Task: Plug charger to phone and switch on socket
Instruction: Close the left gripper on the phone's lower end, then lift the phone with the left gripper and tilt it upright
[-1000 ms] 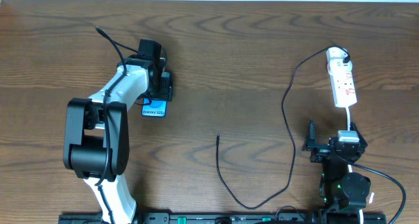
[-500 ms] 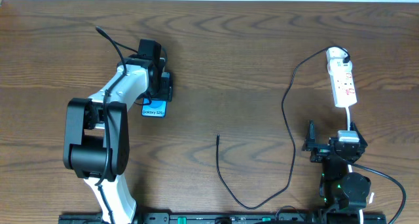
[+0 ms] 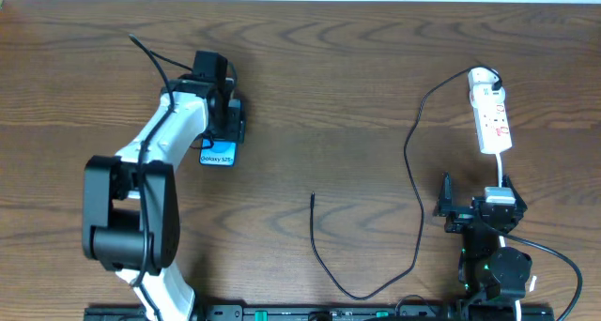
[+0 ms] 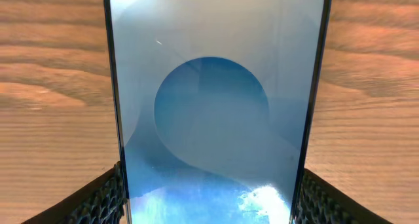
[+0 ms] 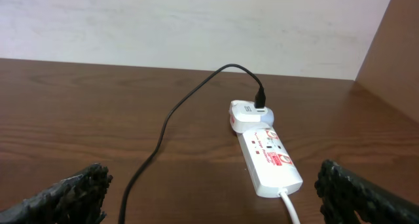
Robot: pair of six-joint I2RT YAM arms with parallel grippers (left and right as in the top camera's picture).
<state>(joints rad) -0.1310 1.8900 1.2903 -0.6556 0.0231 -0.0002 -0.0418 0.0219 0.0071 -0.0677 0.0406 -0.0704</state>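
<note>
The left arm has swung a little toward 9 o'clock since half a second ago. The phone (image 3: 217, 155) has slid the same way with the left gripper (image 3: 225, 126), so I judge it is being carried, not just touched. In the left wrist view its bright blue screen fills the gap between the fingers (image 4: 105, 198), which press on both long edges. It sits near 10 o'clock on the table (image 3: 376, 39), well apart from the plug tip (image 3: 313, 199) of the charger (image 3: 408, 161), which lies loose near the centre. The socket (image 3: 492, 114) at 2 o'clock already carries the adapter end. The right gripper (image 3: 479, 213) waits at 4 o'clock, spread wide and empty, so plugging and switching are not yet done.
</note>
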